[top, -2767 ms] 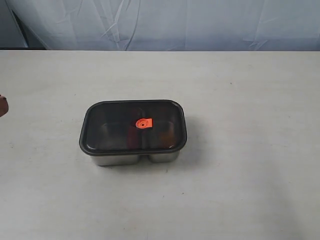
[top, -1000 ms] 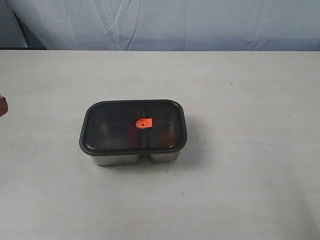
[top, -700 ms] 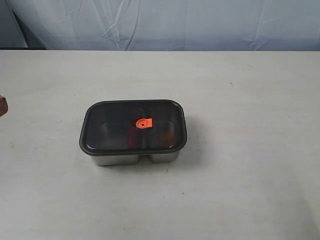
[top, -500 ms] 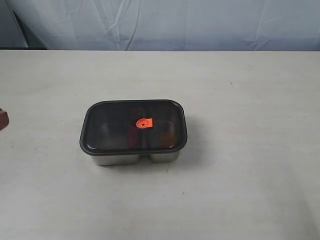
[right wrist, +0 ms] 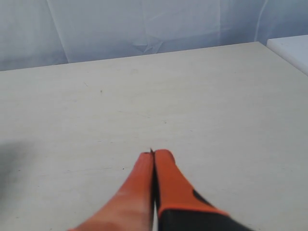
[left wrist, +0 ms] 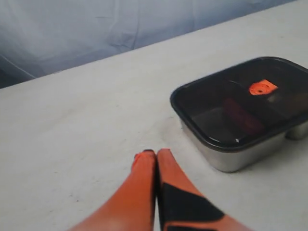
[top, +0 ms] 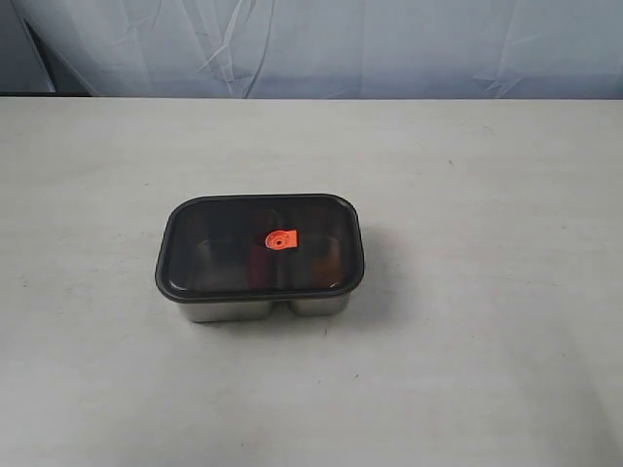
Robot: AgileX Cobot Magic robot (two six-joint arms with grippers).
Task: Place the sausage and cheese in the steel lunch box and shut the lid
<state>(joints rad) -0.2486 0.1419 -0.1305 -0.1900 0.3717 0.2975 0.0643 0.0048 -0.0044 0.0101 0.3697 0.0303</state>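
A: Since the lid (top: 259, 245) sits shut on the steel lunch box (top: 263, 309), middle of the table (top: 467, 195), where's the sausage (left wrist: 243, 118)?
B: Inside, dim through the lid. Left gripper (left wrist: 156, 154) pressed together near the box; right gripper (right wrist: 153, 155) together too, above the table.

Pale tabletop (top: 487, 370); wrinkled white-blue backdrop cloth (top: 389, 49) behind far edge; soft even light.

The exterior camera sits high before the desk (top: 487, 389), looking down and across it to the cloth backdrop (top: 389, 49), with the steel lunch box (top: 234, 310) mid-frame. The left wrist camera rides low behind the left claw (left wrist: 156, 153), facing along it, and shares that box, seen close, with the exterior view. The right wrist camera, as low behind the right claw (right wrist: 153, 154), looks over the desk to the same cloth.
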